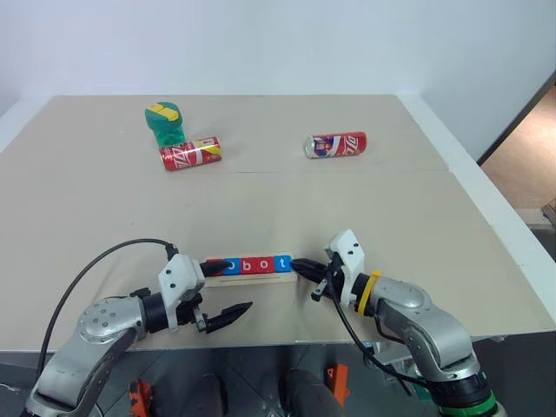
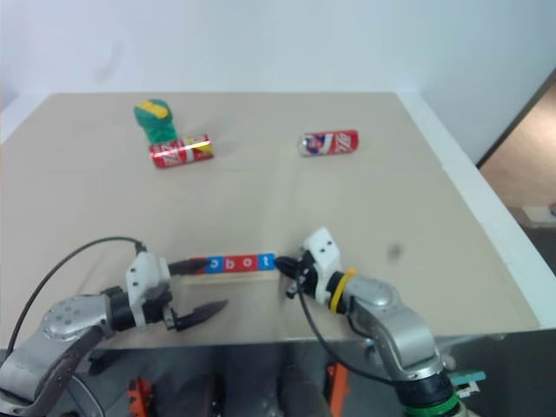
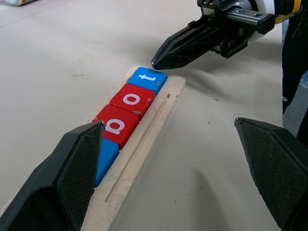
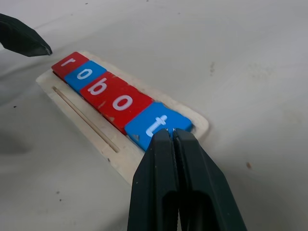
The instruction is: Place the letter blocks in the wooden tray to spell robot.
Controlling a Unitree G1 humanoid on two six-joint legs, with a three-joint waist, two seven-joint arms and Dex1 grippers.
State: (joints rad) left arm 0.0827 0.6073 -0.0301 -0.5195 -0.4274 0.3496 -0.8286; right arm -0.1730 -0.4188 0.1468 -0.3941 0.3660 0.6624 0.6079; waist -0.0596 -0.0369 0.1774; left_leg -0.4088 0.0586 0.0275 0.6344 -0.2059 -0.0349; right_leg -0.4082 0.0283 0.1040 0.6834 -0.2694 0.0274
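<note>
The five letter blocks (image 1: 248,265) lie in a row in the wooden tray (image 4: 88,131) and read r, o, b, o, t: red r (image 4: 69,63), blue o (image 4: 86,74), red b (image 4: 102,89), red o (image 4: 126,103), blue t (image 4: 156,124). My right gripper (image 4: 171,134) is shut with nothing in it, its tips right at the outer edge of the t block; I cannot tell whether they touch. My left gripper (image 1: 236,285) stands open at the r end, one finger over the row's start and the other in front of the tray.
Two red soda cans (image 1: 190,154) (image 1: 335,145) lie on their sides far back on the beige table. A green container with a yellow-striped lid (image 1: 164,122) stands behind the left can. The table's white right edge (image 1: 486,208) runs diagonally; its front edge is just under my arms.
</note>
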